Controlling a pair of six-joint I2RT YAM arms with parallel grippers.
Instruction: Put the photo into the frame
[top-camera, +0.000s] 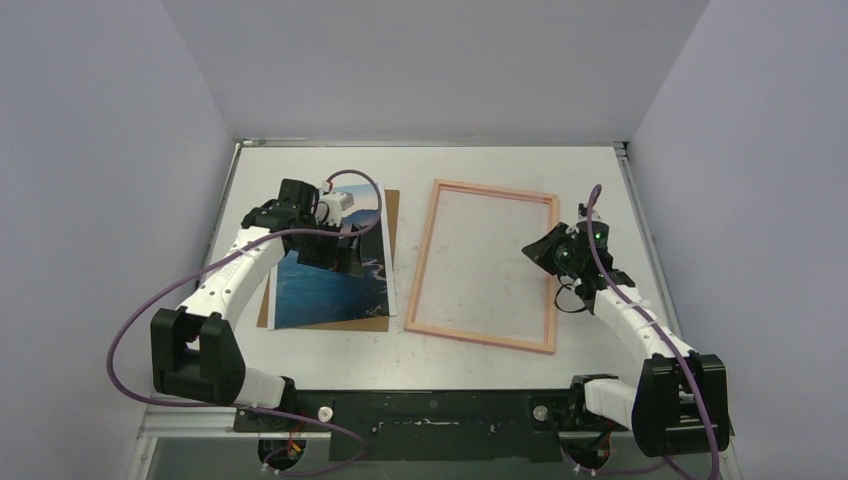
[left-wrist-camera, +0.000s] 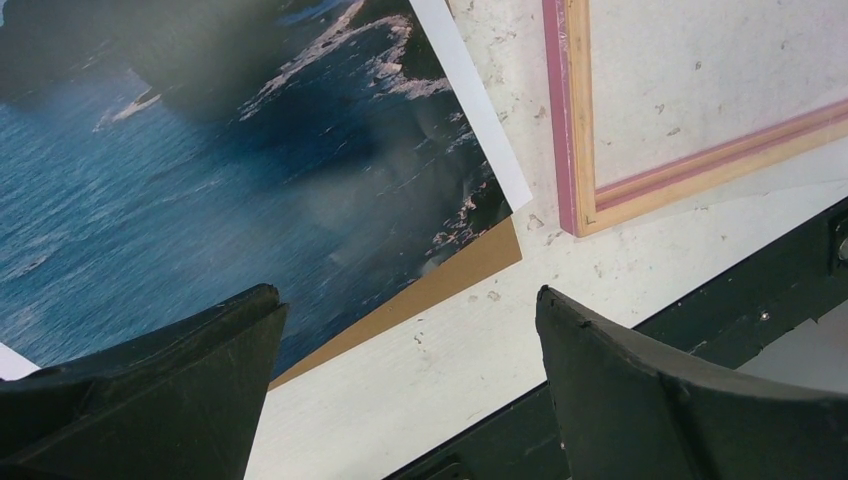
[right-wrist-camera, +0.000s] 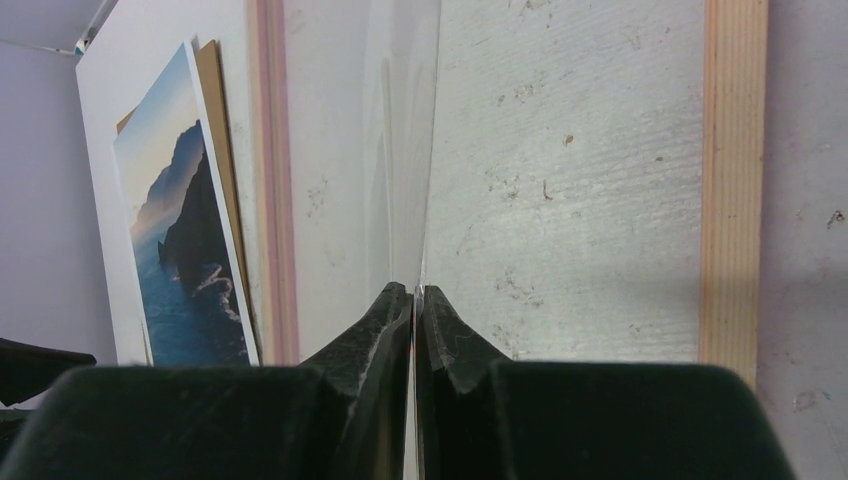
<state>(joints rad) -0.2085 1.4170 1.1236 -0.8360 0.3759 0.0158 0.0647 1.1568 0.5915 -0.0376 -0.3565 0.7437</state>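
Note:
The photo (top-camera: 330, 290), a blue sea-and-mountain print with a white border, lies on a brown backing board (top-camera: 392, 215) at the table's left. My left gripper (top-camera: 330, 250) hovers open over it. In the left wrist view its fingers (left-wrist-camera: 408, 295) straddle the photo's (left-wrist-camera: 200, 180) near corner, the board (left-wrist-camera: 450, 280) and bare table. The pink frame (top-camera: 480, 338) lies to the right, its corner (left-wrist-camera: 575, 120) in that same view. My right gripper (top-camera: 535, 250) is over the frame's right side. It is shut (right-wrist-camera: 415, 290) on a thin clear sheet (right-wrist-camera: 410, 150) seen edge-on above the frame (right-wrist-camera: 733, 180).
White walls close in the table on the left, back and right. A black bar (top-camera: 430, 410) carrying both arm bases runs along the near edge. Purple cables loop from both arms.

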